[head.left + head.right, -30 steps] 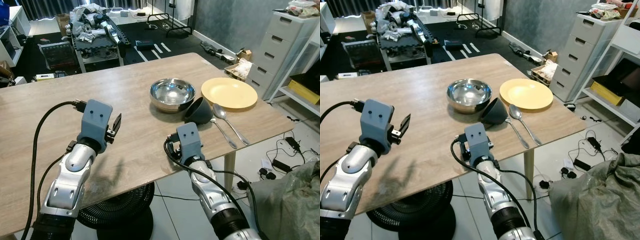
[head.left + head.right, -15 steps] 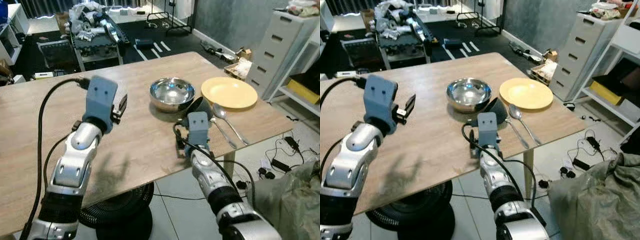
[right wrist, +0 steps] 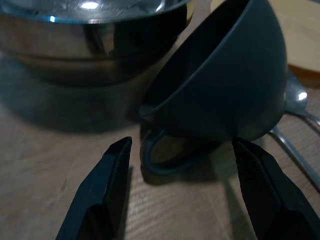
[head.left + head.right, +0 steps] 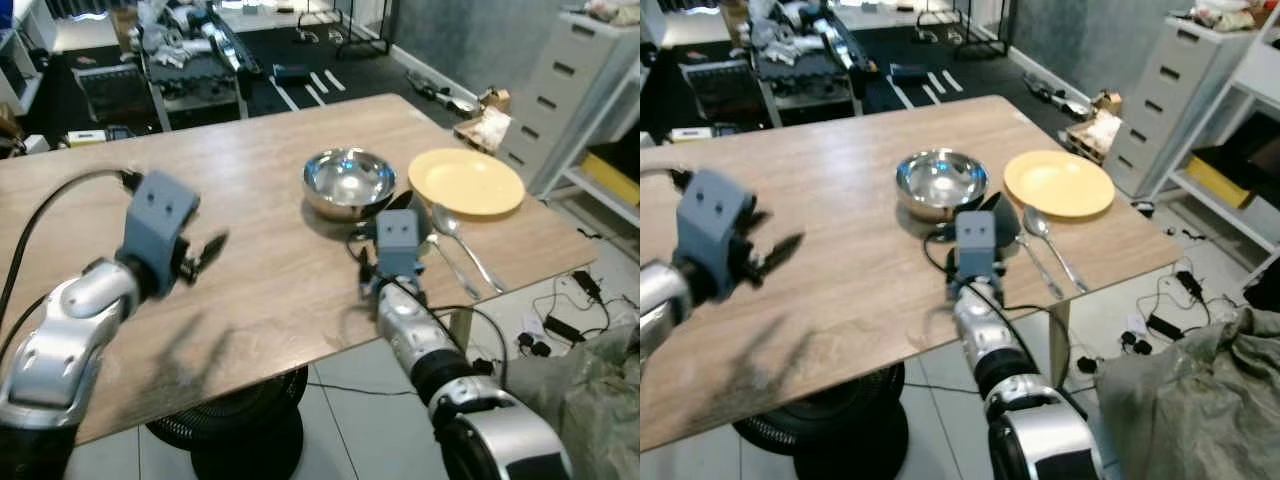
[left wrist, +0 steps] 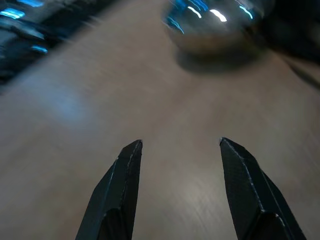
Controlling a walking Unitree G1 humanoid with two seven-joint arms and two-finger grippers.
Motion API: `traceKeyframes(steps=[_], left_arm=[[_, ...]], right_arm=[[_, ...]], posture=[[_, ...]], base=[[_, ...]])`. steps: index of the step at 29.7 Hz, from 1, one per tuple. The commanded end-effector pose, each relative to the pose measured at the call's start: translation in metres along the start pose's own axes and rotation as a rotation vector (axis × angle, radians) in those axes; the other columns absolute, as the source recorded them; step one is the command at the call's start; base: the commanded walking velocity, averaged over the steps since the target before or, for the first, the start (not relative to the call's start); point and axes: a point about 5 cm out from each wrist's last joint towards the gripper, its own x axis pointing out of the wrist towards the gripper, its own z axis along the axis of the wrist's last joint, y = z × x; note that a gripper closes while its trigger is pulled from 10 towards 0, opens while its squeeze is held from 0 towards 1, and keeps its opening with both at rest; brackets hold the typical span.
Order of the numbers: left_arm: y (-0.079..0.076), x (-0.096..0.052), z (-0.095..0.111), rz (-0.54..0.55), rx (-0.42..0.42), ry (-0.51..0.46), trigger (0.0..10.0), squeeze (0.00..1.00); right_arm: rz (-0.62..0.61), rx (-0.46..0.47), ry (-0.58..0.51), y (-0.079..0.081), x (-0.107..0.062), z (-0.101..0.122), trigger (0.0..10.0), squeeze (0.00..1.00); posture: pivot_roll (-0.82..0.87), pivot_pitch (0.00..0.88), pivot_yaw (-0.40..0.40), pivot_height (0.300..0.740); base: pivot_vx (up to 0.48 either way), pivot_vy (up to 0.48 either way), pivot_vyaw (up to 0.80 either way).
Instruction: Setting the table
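Your right gripper (image 3: 177, 187), fingers apart, faces the dark cup (image 3: 225, 85) tipped against the steel bowl (image 4: 347, 181) near the table's (image 4: 260, 260) right edge; plate (image 4: 466, 182), spoon (image 4: 452, 228) beside. Left gripper (image 5: 175, 175) spread over bare wood.

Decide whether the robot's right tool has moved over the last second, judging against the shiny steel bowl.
Yes. The right tool has advanced across the wooden table toward the shiny steel bowl, now open just short of the tipped dark grey cup leaning on it.
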Motion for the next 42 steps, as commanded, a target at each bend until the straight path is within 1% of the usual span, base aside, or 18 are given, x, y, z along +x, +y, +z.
traceKeyframes(steps=[1,2,4,9,11,12,18,19,20,25,26,27,34,36,37,39,41,42], left_arm=[[-0.009,-0.004,0.005,-0.099,0.009,-0.014,10.0,0.0],[-0.014,-0.005,0.005,-0.152,0.007,-0.017,10.0,0.0],[-0.018,-0.002,0.007,-0.17,0.003,-0.03,10.0,0.0],[-0.022,0.006,0.009,-0.174,-0.014,-0.031,10.0,0.0],[-0.026,0.011,0.01,-0.186,-0.028,-0.033,10.0,0.0],[-0.027,0.013,0.01,-0.188,-0.028,-0.036,10.0,0.0],[-0.031,0.017,0.016,-0.197,-0.043,-0.061,10.0,0.0],[-0.031,0.017,0.016,-0.197,-0.044,-0.061,10.0,0.0],[-0.032,0.017,0.016,-0.198,-0.047,-0.061,10.0,0.0],[-0.034,0.016,0.013,-0.195,-0.057,-0.053,10.0,0.0],[-0.035,0.016,0.013,-0.195,-0.058,-0.051,10.0,0.0],[-0.036,0.016,0.013,-0.195,-0.06,-0.049,10.0,0.0],[-0.036,0.014,0.012,-0.188,-0.067,-0.04,10.0,0.0],[-0.036,0.014,0.012,-0.189,-0.069,-0.04,10.0,0.0],[-0.037,0.013,0.013,-0.189,-0.072,-0.04,10.0,0.0],[-0.037,0.013,0.013,-0.188,-0.073,-0.039,10.0,0.0],[-0.038,0.012,0.013,-0.187,-0.074,-0.037,10.0,0.0],[-0.038,0.012,0.013,-0.186,-0.073,-0.035,10.0,0.0]], right_arm=[[-0.008,-0.002,0.004,0.003,-0.001,-0.001,10.0,0.0],[-0.013,-0.001,0.012,0.002,-0.001,-0.003,10.0,0.0],[-0.005,0.001,0.028,0.003,-0.001,-0.006,10.0,0.0],[0.012,0.008,0.062,0.006,-0.003,-0.013,10.0,0.0],[0.009,-0.005,0.075,0.007,-0.005,-0.016,6.8,0.0],[0.005,-0.011,0.078,0.007,-0.005,-0.017,6.4,0.0],[-0.05,-0.051,0.073,0.003,-0.004,-0.017,7.4,0.0],[-0.053,-0.054,0.071,0.003,-0.004,-0.017,7.4,0.0],[-0.054,-0.049,0.065,0.003,-0.004,-0.016,6.8,0.0],[-0.038,-0.055,0.045,0.008,-0.005,-0.013,7.1,0.0],[-0.03,-0.056,0.046,0.01,-0.005,-0.013,5.7,0.0],[-0.018,-0.06,0.047,0.012,-0.006,-0.014,4.9,0.0],[0.014,-0.072,0.037,0.019,-0.007,-0.011,4.4,0.0],[0.013,-0.075,0.036,0.019,-0.006,-0.01,4.0,0.0],[0.007,-0.079,0.035,0.019,-0.006,-0.009,3.4,0.0],[0.002,-0.081,0.037,0.018,-0.006,-0.009,3.2,0.0],[0.001,-0.08,0.038,0.018,-0.005,-0.008,3.3,0.0],[-0.005,-0.076,0.028,0.018,-0.004,-0.004,4.0,0.0]], posture=[[0.25,0.081,0.082,0.74],[0.25,0.08,0.084,0.74],[0.25,0.081,0.085,0.74],[0.25,0.081,0.083,0.74],[0.25,0.08,0.083,0.74],[0.25,0.08,0.083,0.74],[0.26,0.081,0.085,0.74],[0.26,0.081,0.085,0.74],[0.26,0.081,0.086,0.74],[0.27,0.083,0.088,0.74],[0.27,0.087,0.088,0.74],[0.28,0.09,0.087,0.74],[0.28,0.1,0.089,0.74],[0.29,0.105,0.089,0.74],[0.3,0.106,0.089,0.74],[0.3,0.107,0.089,0.74],[0.31,0.108,0.088,0.74],[0.31,0.108,0.088,0.74]], base=[[0.0,0.0,0.0],[0.0,0.0,0.0],[0.0,0.0,0.0],[0.0,0.0,0.0],[0.0,0.0,0.0],[0.0,0.0,0.0],[0.0,0.0,0.0],[0.0,0.0,0.0],[0.0,0.0,0.0],[0.0,0.0,0.0],[0.0,0.0,0.0],[0.0,0.0,0.0],[0.0,0.0,0.0],[0.0,0.0,0.0],[0.0,0.0,0.0],[0.0,0.0,0.0],[0.0,0.0,0.0],[0.0,0.0,0.0]])
